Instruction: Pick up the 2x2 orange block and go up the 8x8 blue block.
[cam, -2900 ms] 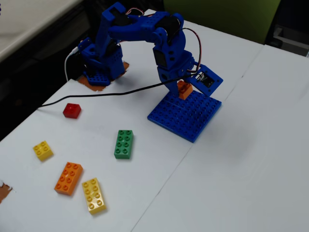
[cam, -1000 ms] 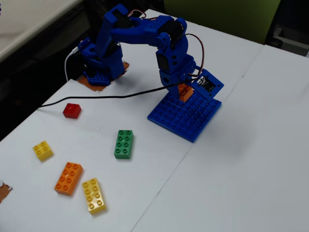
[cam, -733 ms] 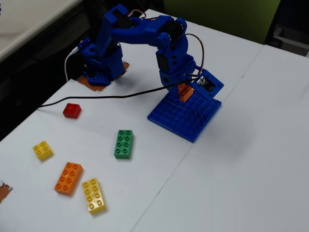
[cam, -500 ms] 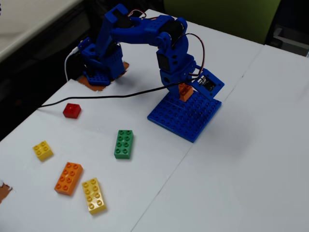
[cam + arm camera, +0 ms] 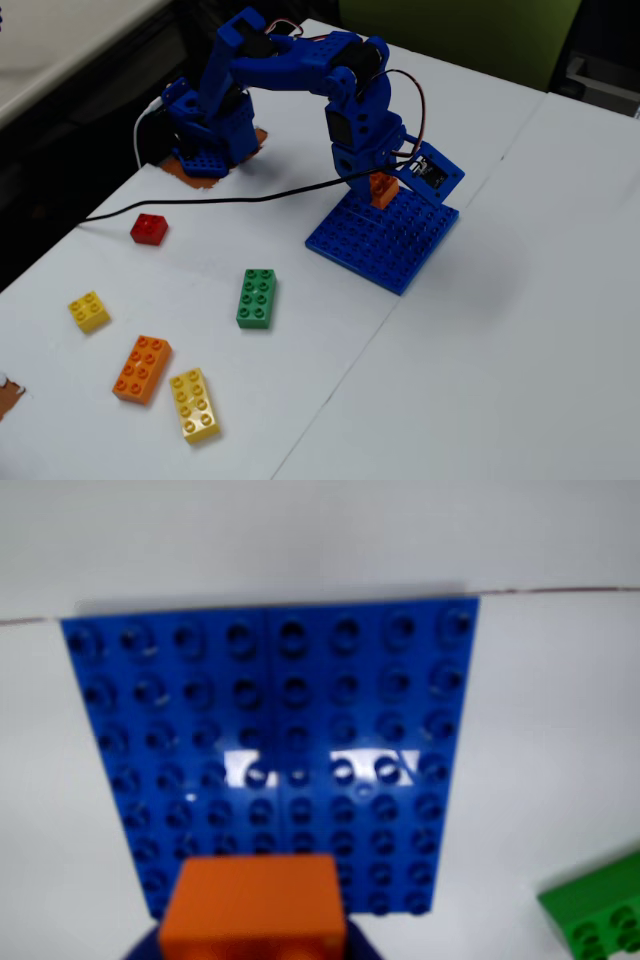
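1 brick in the claw: the gripper (image 5: 384, 188) is clamped on the 2x2 orange block (image 5: 382, 189), seen in the wrist view as an orange face (image 5: 252, 910) at the bottom edge, between the blue fingers.

Key relation: the 8x8 blue block (image 5: 385, 238) lies directly below the claw and spreads forward from it. In the wrist view the plate (image 5: 270, 750) fills the centre, its edges roughly square to the frame, so the brick looks close to lined up with the stud grid. The brick hangs over the plate's edge row nearest the arm's base, near the middle of that edge.

Contact: cannot tell from either view whether the brick is pressed onto the studs or just above them; in the fixed view it sits very low over the plate.

Judgement: the claw stays still next, holding the brick where it is, no sideways travel needed.

Off-task: green brick (image 5: 257, 297) well away on the white table (image 5: 520, 330), its corner (image 5: 598, 910) showing at the lower right of the wrist view.
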Robot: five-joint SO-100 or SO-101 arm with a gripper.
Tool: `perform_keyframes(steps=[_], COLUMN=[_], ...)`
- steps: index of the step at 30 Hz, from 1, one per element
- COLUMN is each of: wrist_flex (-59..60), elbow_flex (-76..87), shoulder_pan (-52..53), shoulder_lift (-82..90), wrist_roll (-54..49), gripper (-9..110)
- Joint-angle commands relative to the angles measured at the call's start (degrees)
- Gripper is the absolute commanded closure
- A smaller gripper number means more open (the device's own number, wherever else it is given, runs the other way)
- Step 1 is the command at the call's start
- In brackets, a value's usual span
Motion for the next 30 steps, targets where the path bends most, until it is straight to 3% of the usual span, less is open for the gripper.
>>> perform_keyframes(steps=[1,30], wrist_flex=[0.26,0.18], elbow_flex=[-0.26,-0.88], shoulder_pan=[-0.97,-0.88], shoulder_lift=[2.37,2.02], wrist_roll=[-0.44,0.0], gripper=[101,101])
